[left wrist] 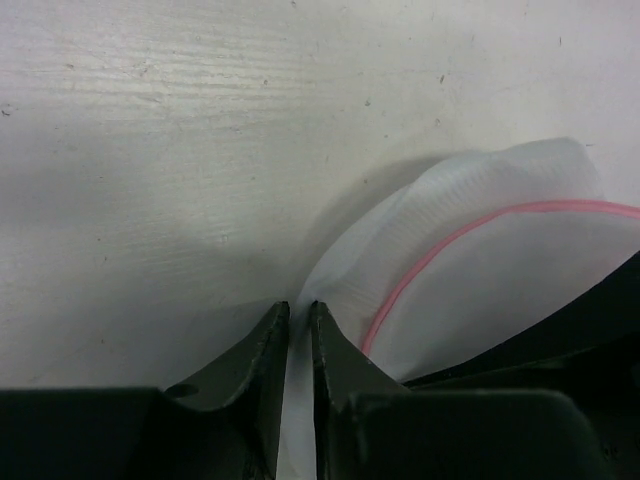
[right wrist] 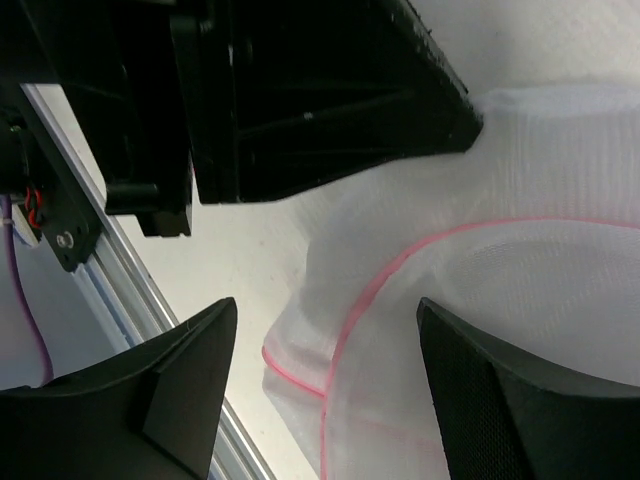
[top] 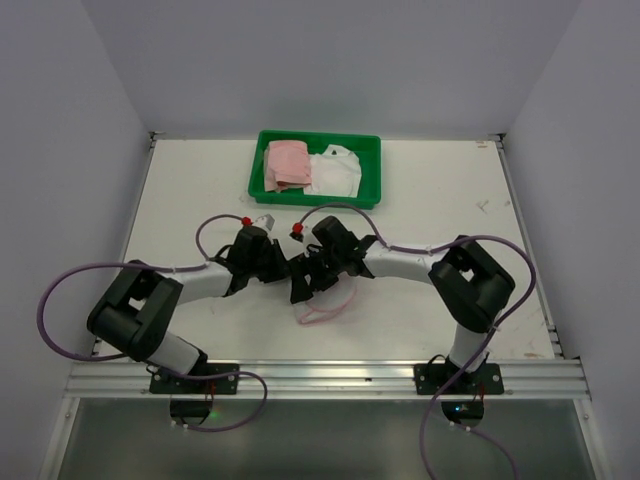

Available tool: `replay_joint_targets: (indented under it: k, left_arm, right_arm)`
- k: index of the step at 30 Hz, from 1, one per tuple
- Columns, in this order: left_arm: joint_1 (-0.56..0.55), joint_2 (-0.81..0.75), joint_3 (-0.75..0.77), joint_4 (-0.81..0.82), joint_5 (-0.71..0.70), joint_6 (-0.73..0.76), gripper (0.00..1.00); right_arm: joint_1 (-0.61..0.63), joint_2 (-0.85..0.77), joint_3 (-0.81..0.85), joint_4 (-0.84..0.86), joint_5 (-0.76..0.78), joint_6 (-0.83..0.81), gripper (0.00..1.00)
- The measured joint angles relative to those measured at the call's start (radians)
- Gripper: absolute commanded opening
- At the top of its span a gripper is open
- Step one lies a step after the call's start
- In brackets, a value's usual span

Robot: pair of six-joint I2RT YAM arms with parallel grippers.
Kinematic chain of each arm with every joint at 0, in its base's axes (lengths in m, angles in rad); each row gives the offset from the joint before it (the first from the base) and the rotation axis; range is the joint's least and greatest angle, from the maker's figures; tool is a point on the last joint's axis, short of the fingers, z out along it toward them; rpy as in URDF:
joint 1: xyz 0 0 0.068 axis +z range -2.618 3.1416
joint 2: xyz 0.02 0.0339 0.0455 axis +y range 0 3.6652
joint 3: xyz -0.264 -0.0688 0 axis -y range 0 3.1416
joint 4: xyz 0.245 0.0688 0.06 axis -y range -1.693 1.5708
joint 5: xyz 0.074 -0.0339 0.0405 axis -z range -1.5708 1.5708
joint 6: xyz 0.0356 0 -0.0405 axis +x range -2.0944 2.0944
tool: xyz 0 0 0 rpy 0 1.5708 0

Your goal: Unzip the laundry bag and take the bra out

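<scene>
The laundry bag (top: 325, 310) is a white mesh pouch with pink trim, lying crumpled on the white table between the two arms near the front. My left gripper (top: 289, 270) is shut on a fold of its mesh (left wrist: 300, 312); the bag's bulk (left wrist: 500, 270) bulges to the right of the fingers. My right gripper (top: 304, 288) hovers open over the bag (right wrist: 520, 270), its fingertips spread on either side of the pink trim (right wrist: 325, 312), touching nothing. The left gripper's black body (right wrist: 330, 100) is close above it. No bra can be made out in the bag.
A green tray (top: 371, 170) at the back holds a pink cloth (top: 288, 163) and a white cloth (top: 335, 172). An aluminium rail (top: 320, 378) runs along the table's front edge, close to the bag. White walls enclose the table on three sides.
</scene>
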Motion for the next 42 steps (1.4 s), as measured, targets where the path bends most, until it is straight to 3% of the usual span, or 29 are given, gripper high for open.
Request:
replay_joint_targets:
  k: [7, 11, 17, 20, 24, 25, 27, 30, 36, 42]
  left_arm:
    - [0.0, 0.011, -0.005, 0.026, -0.01, -0.039, 0.1]
    - [0.0, 0.024, -0.005, 0.055, -0.012, -0.062, 0.11]
    - [0.0, -0.012, -0.003, 0.014, -0.031, -0.066, 0.38]
    - [0.001, -0.095, 0.016, -0.061, -0.058, -0.057, 0.49]
    - [0.013, -0.201, 0.086, -0.159, -0.098, -0.031, 0.66]
    - [0.021, -0.227, 0.107, -0.183, -0.109, -0.023, 0.76]
    - [0.044, -0.277, 0.153, -0.239, -0.14, 0.002, 0.89]
    - [0.09, -0.341, 0.216, -0.317, -0.19, 0.04, 1.0]
    - [0.156, -0.476, 0.34, -0.499, -0.356, 0.141, 1.0]
    - [0.167, -0.634, 0.472, -0.671, -0.513, 0.245, 1.0]
  right_arm:
    - [0.0, 0.001, 0.0, -0.047, -0.07, -0.031, 0.71]
    - [0.008, -0.005, 0.0, -0.051, -0.142, -0.066, 0.72]
    - [0.014, -0.13, -0.013, -0.088, -0.101, -0.079, 0.86]
    - [0.011, -0.236, -0.008, -0.121, -0.019, -0.082, 0.98]
    - [-0.021, -0.364, 0.014, -0.16, 0.083, -0.082, 0.99]
    - [-0.043, -0.392, 0.029, -0.18, 0.118, -0.079, 0.99]
    - [-0.112, -0.428, 0.067, -0.223, 0.194, -0.068, 0.99]
    - [-0.258, -0.486, 0.097, -0.27, 0.317, -0.042, 0.99]
    - [-0.551, -0.732, 0.099, -0.398, 0.534, 0.027, 0.99]
    - [-0.572, -1.072, 0.113, -0.448, 0.709, 0.027, 0.99]
